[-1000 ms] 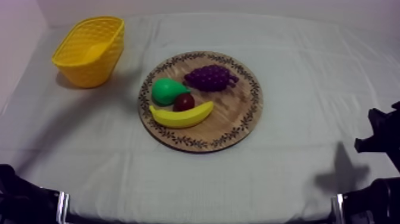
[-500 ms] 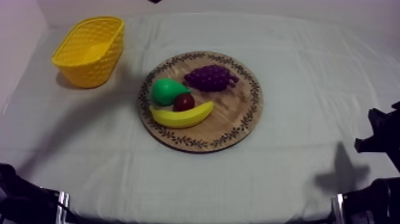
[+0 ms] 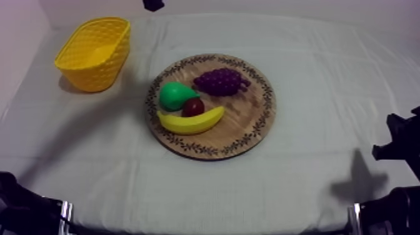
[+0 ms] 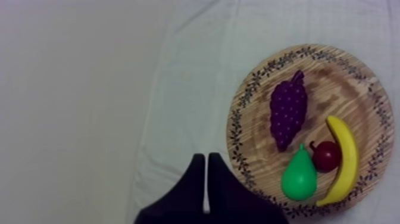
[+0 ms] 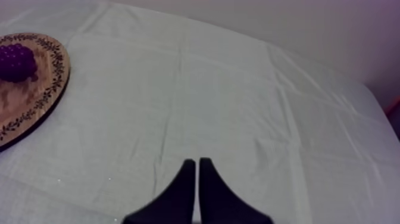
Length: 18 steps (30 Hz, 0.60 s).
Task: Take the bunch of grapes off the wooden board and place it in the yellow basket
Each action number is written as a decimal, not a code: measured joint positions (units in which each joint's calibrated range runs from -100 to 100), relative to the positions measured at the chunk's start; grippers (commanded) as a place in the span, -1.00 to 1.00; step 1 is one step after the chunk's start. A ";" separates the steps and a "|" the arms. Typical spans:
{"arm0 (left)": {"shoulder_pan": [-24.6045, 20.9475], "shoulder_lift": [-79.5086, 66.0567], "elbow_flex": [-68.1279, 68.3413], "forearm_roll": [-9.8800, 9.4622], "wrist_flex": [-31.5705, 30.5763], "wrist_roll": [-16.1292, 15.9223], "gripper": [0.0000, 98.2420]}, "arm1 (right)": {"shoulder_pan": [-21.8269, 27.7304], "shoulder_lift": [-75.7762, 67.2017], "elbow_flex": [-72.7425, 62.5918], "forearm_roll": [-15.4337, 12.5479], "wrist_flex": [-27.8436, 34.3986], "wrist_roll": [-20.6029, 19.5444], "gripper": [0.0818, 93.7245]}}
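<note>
The purple bunch of grapes (image 3: 221, 81) lies on the far part of the round wooden board (image 3: 250, 119), beside a green pear (image 3: 174, 95), a small red fruit (image 3: 193, 107) and a banana (image 3: 190, 122). The yellow basket (image 3: 94, 53) stands at the far left. My left gripper (image 4: 205, 156) is shut on nothing, high over the cloth beside the board (image 4: 351, 77), with the grapes (image 4: 288, 115) some way off its tips. A dark bit of my left arm (image 3: 152, 4) shows at the far edge. My right gripper (image 5: 195, 161) is shut, low at the right, far from the grapes (image 5: 16, 61).
The pear (image 4: 299, 177), the small red fruit (image 4: 326, 155) and the banana (image 4: 343, 159) crowd the board's left half, close to the grapes. Bare cloth (image 3: 325, 69) lies between board and basket and all around. My right arm (image 3: 400, 140) sits at the table's right edge.
A dark part of my left arm has come into the top view at the far edge and grown larger. The fruit, the basket and the right arm have not moved.
</note>
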 measured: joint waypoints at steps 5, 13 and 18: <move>0.17 -0.32 1.93 -0.25 -1.63 -0.15 -1.00 | 0.00 0.00 0.00 0.00 0.00 0.00 -1.00; -0.22 -0.56 3.86 -0.20 -2.29 -0.48 -0.31 | 0.00 0.00 0.00 0.00 0.00 0.00 -1.00; -0.34 -0.77 6.37 -0.62 -3.19 -0.22 0.46 | 0.00 0.00 0.00 0.00 0.00 0.00 -1.00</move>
